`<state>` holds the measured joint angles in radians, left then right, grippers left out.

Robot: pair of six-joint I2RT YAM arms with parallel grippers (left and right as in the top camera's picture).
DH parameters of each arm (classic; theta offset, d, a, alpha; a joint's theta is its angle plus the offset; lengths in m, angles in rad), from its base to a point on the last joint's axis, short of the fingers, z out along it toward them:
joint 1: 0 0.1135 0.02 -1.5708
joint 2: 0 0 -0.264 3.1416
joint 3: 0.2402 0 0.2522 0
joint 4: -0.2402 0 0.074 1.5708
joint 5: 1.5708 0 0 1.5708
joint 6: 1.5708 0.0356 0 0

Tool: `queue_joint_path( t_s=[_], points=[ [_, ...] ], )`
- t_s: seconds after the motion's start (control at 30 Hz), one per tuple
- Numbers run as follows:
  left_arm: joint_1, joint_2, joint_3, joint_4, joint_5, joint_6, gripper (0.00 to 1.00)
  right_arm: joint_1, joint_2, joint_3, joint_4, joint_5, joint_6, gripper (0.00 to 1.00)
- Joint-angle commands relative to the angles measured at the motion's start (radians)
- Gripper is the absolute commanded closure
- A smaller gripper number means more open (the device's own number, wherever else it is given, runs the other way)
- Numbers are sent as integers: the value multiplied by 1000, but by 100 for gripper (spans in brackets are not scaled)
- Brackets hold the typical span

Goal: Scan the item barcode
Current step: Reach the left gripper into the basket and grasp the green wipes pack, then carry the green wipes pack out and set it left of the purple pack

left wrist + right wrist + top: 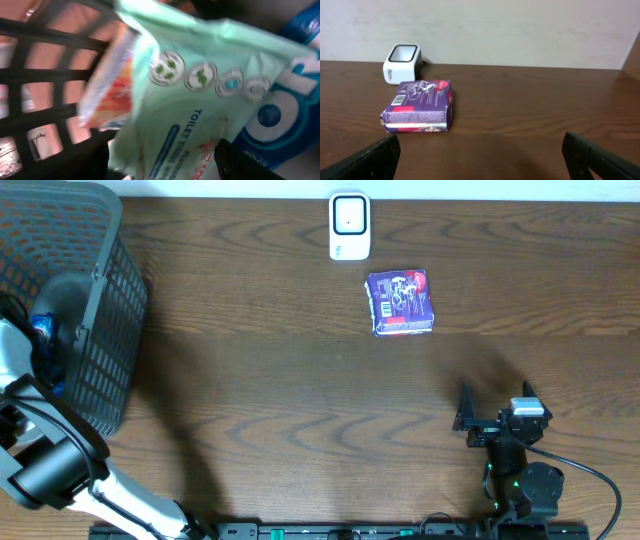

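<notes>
A dark brown wooden table point(300, 380) with wavy grain fills the scene, its far edge meeting a plain, pale off-white wall point(520, 30). Soft, even light leaves faint blurred shadows on the wood.

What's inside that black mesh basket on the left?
Inside the black mesh basket: a pale green toilet-tissue pack, an orange-and-white packet beside it, and a blue packet with white lettering. The green pack covers whatever lies beneath it, so anything deeper stays hidden.
</notes>
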<state>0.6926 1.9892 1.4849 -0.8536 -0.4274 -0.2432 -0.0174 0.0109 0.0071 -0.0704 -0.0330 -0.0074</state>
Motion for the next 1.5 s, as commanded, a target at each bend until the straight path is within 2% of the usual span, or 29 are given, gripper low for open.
queue_joint_path(
  t_s=[0.0,0.17,0.2,0.23,0.3,0.5,0.63,0.73,0.87,0.97,1.07,1.2,1.27,1.33,1.47],
  points=[
    [-1,68,-9,4,61,41,32,6,-6,-2,-4,-2,14,1],
    [-1,104,-9,12,61,41,34,6,-6,-2,-4,-2,14,1],
    [-1,104,-9,15,61,41,44,6,-6,-2,-4,-2,14,1],
    [-1,100,-6,19,61,41,69,6,-6,-2,-4,-2,14,1],
    [-2,87,2,18,61,40,91,6,-6,-2,-4,-2,14,1],
    [-14,-35,54,-25,62,-76,93,6,-6,-2,-4,-2,14,1],
    [-34,-197,58,-4,149,-84,92,6,-6,-2,-4,-2,14,1],
    [-47,-345,58,34,315,-89,93,6,-6,-2,-4,-2,14,1],
    [-71,-580,58,77,622,-237,92,6,-6,-2,-4,-2,14,1],
    [-112,-686,58,117,776,-261,93,6,-6,-2,-4,-2,14,1],
    [-237,-783,58,169,877,-279,93,6,-6,-2,-4,-2,14,1],
    [-521,-816,58,179,875,-292,93,6,-6,-2,-4,-2,14,1],
    [-630,-793,57,179,831,-292,93,6,-6,-2,-4,-2,14,1],
    [-790,-724,57,187,716,-291,93,6,-6,-2,-4,-2,14,1],
    [-958,-580,57,229,642,-288,93,6,-6,-2,-4,-2,14,1]
  ],
)
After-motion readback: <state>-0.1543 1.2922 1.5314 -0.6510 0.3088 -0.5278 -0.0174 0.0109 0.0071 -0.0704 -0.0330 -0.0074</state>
